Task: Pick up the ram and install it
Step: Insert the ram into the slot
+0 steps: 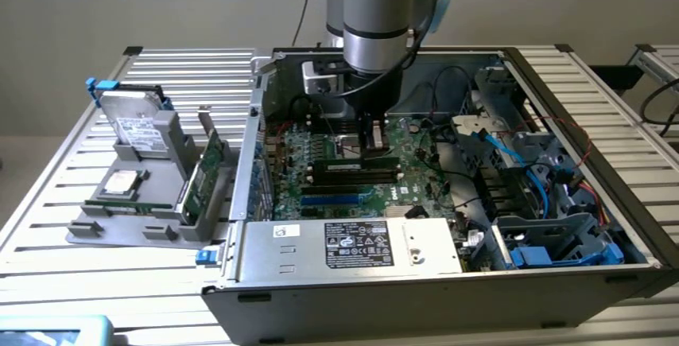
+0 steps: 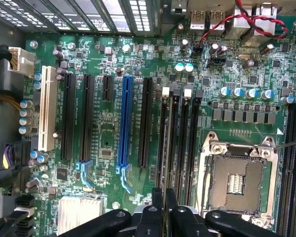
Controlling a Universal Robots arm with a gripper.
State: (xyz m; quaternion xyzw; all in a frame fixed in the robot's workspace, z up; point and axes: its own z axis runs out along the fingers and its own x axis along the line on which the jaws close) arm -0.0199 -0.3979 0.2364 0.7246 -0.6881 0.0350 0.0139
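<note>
The ram (image 1: 355, 164) is a narrow green stick with dark chips and a pale label. It stands on its long edge at the memory slots (image 1: 351, 177) of the motherboard (image 1: 409, 175), inside the open computer case (image 1: 424, 282). My gripper (image 1: 371, 151) comes straight down onto the stick's upper edge and is shut on it. In the wrist view the fingers (image 2: 157, 207) stand close together over the row of black memory slots (image 2: 180, 143), beside the CPU socket (image 2: 237, 180). I cannot tell whether the stick is pressed fully into its slot.
Cables and blue drive brackets (image 1: 552, 246) crowd the case on the exterior view's right. The power supply (image 1: 351, 244) runs along the case's near side. A grey tray (image 1: 127, 231) on the exterior view's left holds a hard drive (image 1: 138, 123), a taller green card (image 1: 207, 171) and small parts.
</note>
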